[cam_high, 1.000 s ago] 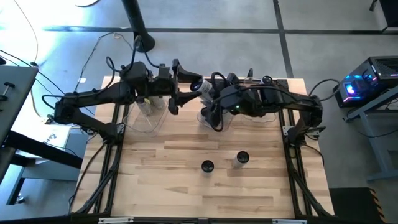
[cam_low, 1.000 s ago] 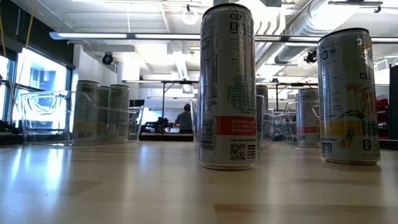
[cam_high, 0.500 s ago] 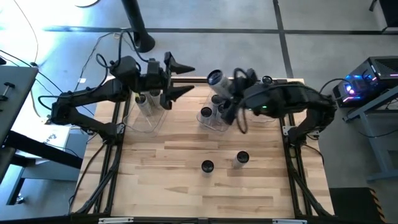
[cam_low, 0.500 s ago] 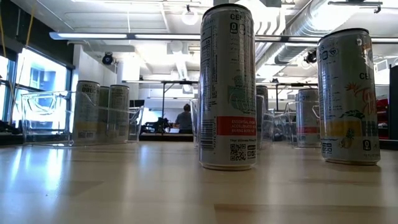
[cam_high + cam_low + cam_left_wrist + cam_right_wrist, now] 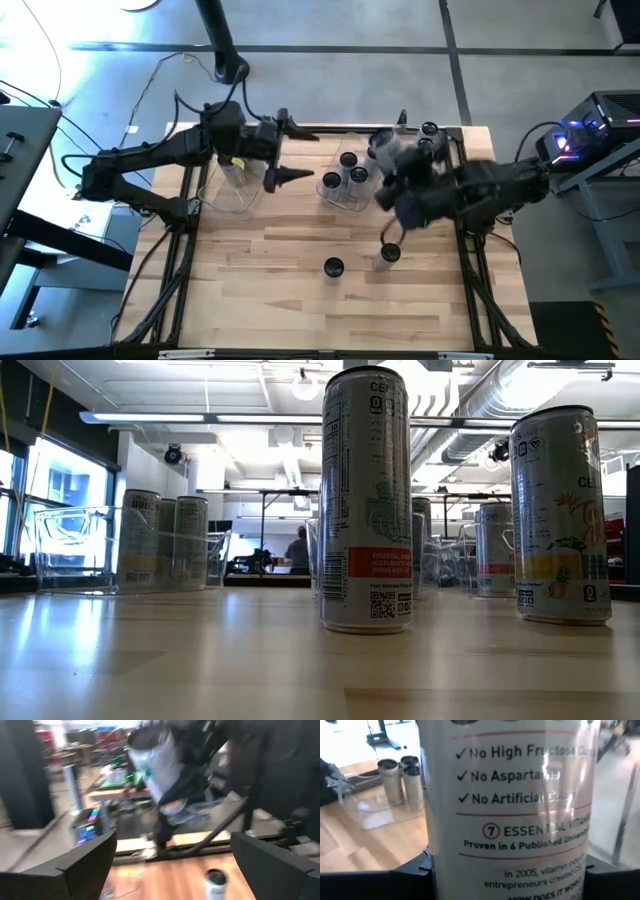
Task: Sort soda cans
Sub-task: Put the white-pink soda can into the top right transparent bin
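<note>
The right gripper [image 5: 392, 158] clamps a silvery-grey printed soda can [image 5: 505, 805] for sorting, while the left gripper [image 5: 292, 152] hangs spread wide and empty beside the clear rectangular plastic bin [image 5: 345, 198].

Two soda cans [image 5: 334, 267] stand mid-table [image 5: 260, 300], four more in the bin [image 5: 338, 197] behind them.

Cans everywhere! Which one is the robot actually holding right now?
The can in the right gripper, its label filling that wrist view. The rest stand in the bins or loose on the table. The left gripper is empty, jaws open.
</note>
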